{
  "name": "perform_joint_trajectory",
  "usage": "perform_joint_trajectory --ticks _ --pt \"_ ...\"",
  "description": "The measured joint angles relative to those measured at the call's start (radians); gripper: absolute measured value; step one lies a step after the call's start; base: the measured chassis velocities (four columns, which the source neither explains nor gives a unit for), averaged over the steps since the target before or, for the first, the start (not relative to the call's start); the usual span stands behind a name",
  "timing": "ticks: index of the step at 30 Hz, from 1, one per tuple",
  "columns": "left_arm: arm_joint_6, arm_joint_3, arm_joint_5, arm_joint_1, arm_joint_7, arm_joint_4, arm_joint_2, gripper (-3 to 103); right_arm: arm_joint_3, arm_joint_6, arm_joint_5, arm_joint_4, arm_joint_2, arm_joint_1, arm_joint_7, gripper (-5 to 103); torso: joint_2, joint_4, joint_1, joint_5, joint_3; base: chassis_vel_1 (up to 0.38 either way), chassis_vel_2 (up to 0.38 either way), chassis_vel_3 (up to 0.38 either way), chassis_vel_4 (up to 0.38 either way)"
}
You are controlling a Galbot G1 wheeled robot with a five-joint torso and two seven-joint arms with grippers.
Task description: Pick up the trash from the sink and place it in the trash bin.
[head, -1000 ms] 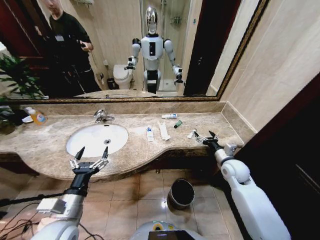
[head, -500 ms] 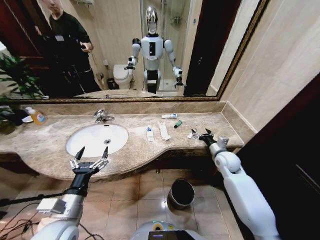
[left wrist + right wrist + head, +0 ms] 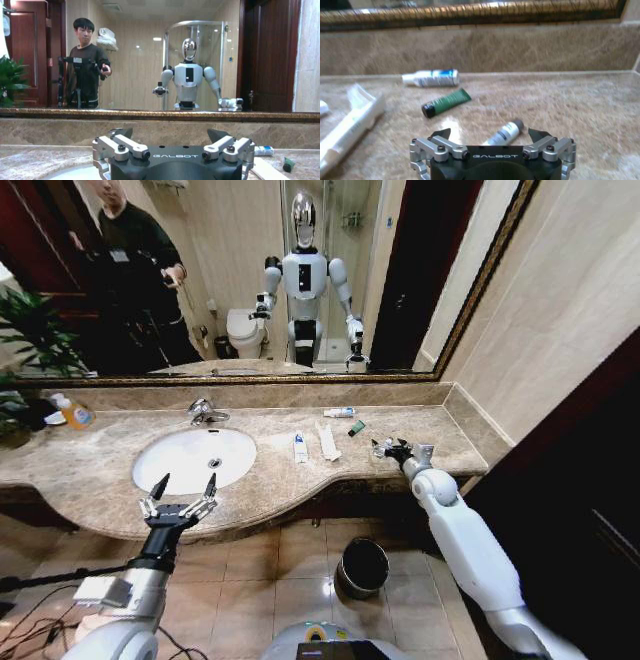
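— Trash point(image 3: 328, 441) is seen scattered on the bench point(image 3: 100, 465), right of the sink point(image 3: 193, 458), at the frame's centre in the head view: a blue-marked tube point(image 3: 299, 447), a long wrapper point(image 3: 328, 440), a second tube point(image 3: 339, 412) near the back wall, and a green piece point(image 3: 356, 428).

— And the right hand point(image 3: 388, 448)?

— It is held low over the bench right of centre, fingers spread apart, nothing gripped. In the right wrist view a small white tube point(image 3: 503, 133) lies between the fingertips point(image 3: 441, 133), untouched as far as can be told, with the green piece point(image 3: 445, 102) and the blue-marked tube point(image 3: 431, 78) beyond.

— The left hand point(image 3: 180, 496)?

— It is held at the bench's front edge, lower left, before the sink, fingers apart and empty.

— The bin point(image 3: 362, 567)?

— It stands on the floor tiles, lower centre, below the bench edge.
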State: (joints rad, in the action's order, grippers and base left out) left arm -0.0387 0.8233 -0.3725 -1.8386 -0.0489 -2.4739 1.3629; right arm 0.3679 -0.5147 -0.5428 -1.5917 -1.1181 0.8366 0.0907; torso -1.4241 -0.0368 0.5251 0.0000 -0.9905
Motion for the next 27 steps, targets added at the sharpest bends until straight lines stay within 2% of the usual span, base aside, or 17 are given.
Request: perform_joint_trajectory --ticks 4,7,10,11,14,16,19,21,22,23,24,27 --pt "0.0 0.0 0.0 0.0 0.0 0.0 0.0 100 -0.003 -0.027 0.004 0.008 0.0 -0.002 0.006 101 0.0 0.0001 0.0 0.0 0.0 0.0 0.0 0.0 0.0" --pt "0.0 0.0 0.0 0.0 0.0 0.0 0.0 100 -0.011 -0.022 0.009 0.016 -0.003 -0.002 0.006 97 0.0 0.0001 0.0 0.0 0.0 0.0 0.0 0.0 0.0" --pt "0.0 0.0 0.0 0.0 0.0 0.0 0.0 100 -0.015 -0.021 0.008 0.027 -0.007 -0.01 0.006 82 0.0 0.0 0.0 0.0 0.0 0.0 0.0 0.0 0.0" --pt "0.0 0.0 0.0 0.0 0.0 0.0 0.0 100 -0.015 -0.021 0.008 0.027 -0.007 -0.01 0.006 82 0.0 0.0 0.0 0.0 0.0 0.0 0.0 0.0 0.0" --pt "0.0 0.0 0.0 0.0 0.0 0.0 0.0 100 -0.016 -0.018 0.008 0.042 -0.008 -0.016 0.007 65 0.0 0.0001 0.0 0.0 0.0 0.0 0.0 0.0 0.0" --pt "0.0 0.0 0.0 0.0 0.0 0.0 0.0 100 -0.016 -0.017 0.008 0.043 -0.008 -0.017 0.008 65 0.0 0.0 0.0 0.0 0.0 0.0 0.0 0.0 0.0" --pt "0.0 0.0 0.0 0.0 0.0 0.0 0.0 100 -0.015 -0.011 0.008 0.05 -0.006 -0.017 0.01 48 0.0 0.0 0.0 0.0 0.0 0.0 0.0 0.0 0.0" --pt "0.0 0.0 0.0 0.0 0.0 0.0 0.0 100 -0.015 -0.009 0.008 0.051 -0.006 -0.017 0.01 48 0.0 0.0 0.0 0.0 0.0 0.0 0.0 0.0 0.0" --pt "0.0 0.0 0.0 0.0 0.0 0.0 0.0 100 -0.016 -0.006 0.009 0.051 -0.006 -0.017 0.012 38 0.0 0.0 0.0 0.0 0.0 0.0 0.0 0.0 0.0" --pt "0.0 0.0 0.0 0.0 0.0 0.0 0.0 100 -0.016 -0.003 0.011 0.051 -0.006 -0.017 0.013 33 0.0 0.0 0.0 0.0001 0.0 0.0 0.0 0.0 0.0" --pt "0.0 0.0 0.0 0.0 0.0 0.0 0.0 100 -0.016 -0.002 0.012 0.051 -0.006 -0.016 0.016 33 0.0 0.0 0.0 0.0001 0.0 0.0 0.0 0.0 0.0" --pt "0.0 0.0 0.0 0.0 0.0 0.0 0.0 100 -0.016 0.007 0.017 0.046 -0.005 -0.012 0.021 22 0.0 0.0 0.0 0.0001 0.0 0.0 0.0 0.0 0.0"
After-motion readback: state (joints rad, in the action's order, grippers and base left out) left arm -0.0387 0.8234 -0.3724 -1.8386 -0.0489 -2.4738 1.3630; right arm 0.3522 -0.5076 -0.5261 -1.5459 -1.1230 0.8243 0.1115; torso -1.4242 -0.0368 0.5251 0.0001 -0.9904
